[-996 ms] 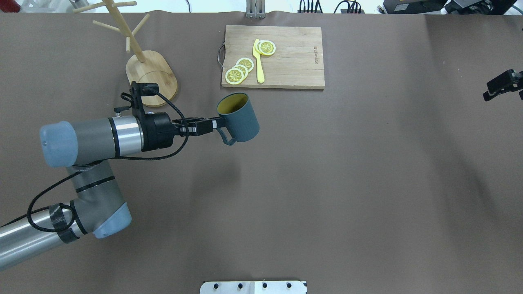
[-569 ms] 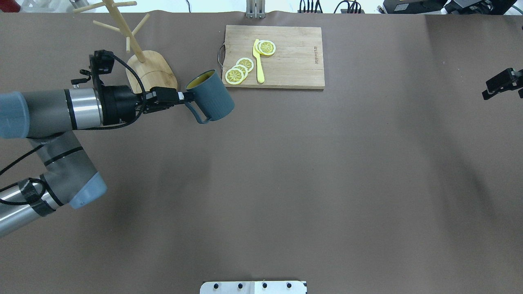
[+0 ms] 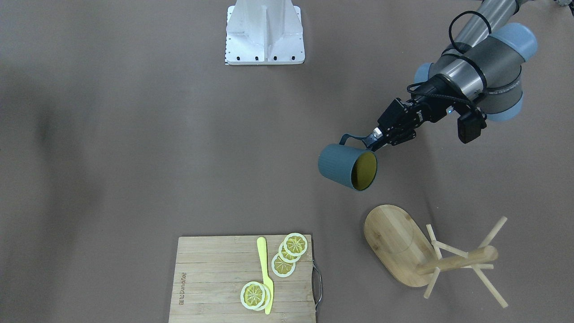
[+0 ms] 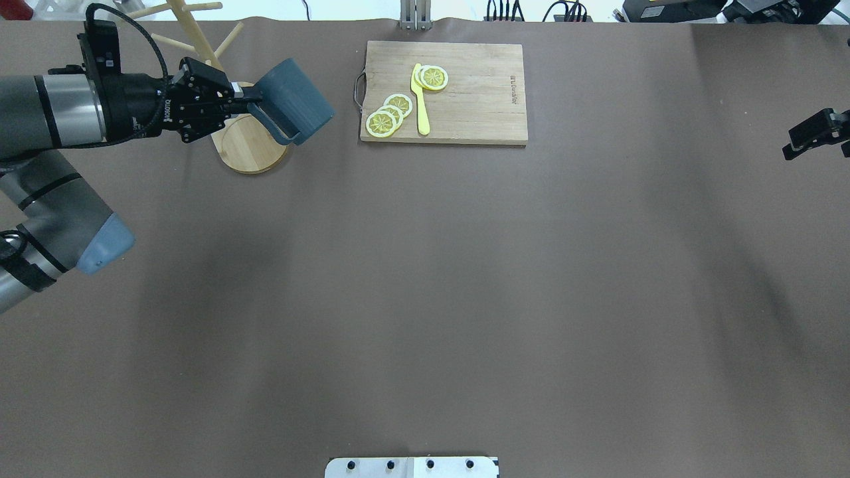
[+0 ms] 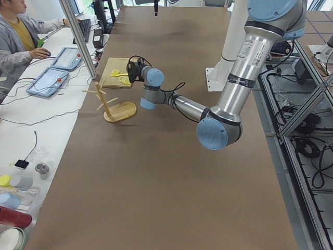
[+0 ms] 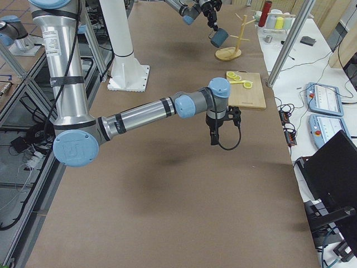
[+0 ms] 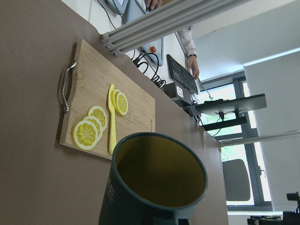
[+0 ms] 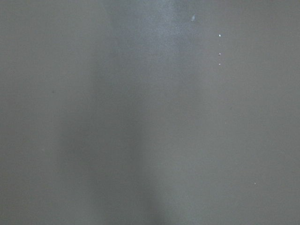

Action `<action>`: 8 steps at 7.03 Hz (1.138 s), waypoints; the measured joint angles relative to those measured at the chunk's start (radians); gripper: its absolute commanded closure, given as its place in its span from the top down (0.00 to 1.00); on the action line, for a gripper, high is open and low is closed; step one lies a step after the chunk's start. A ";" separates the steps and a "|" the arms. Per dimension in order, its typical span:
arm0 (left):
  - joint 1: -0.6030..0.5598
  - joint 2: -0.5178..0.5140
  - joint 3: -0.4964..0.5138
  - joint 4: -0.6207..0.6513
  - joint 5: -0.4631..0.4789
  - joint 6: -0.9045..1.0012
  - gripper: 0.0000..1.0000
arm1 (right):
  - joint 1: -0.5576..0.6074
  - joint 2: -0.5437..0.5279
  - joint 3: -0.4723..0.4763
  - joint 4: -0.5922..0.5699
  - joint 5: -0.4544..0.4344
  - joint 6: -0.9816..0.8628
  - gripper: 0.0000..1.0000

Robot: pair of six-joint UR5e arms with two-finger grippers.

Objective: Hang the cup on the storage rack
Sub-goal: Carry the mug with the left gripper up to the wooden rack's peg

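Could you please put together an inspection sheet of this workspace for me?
Surface: brown table cover, no spills seen.
Job's things: cup in the air, tipped sideways, not on a peg; storage rack upright, pegs bare.
Clutter: cutting board with lemon slices and a yellow knife.
Grippers: left gripper shut on the cup's handle by the rim; right gripper off at the table's side, state unclear.
Cables: black cable looped over the left wrist.
Surroundings: a person seated at a side desk; containers on the near bench.
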 measured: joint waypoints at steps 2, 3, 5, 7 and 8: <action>-0.055 -0.028 0.025 -0.007 -0.026 -0.216 0.00 | 0.005 0.001 0.003 0.001 0.000 0.000 1.00; -0.070 -0.043 0.052 -0.019 -0.031 -0.311 0.00 | 0.008 0.001 0.009 0.000 0.000 0.000 1.00; -0.100 -0.058 0.109 -0.051 -0.032 -0.499 0.00 | 0.018 0.002 0.020 -0.002 0.000 0.000 1.00; -0.133 -0.077 0.151 -0.078 -0.015 -0.634 0.00 | 0.022 0.002 0.033 -0.002 -0.001 0.000 1.00; -0.140 -0.085 0.193 -0.142 0.027 -0.719 0.00 | 0.022 0.002 0.037 -0.002 -0.002 0.000 1.00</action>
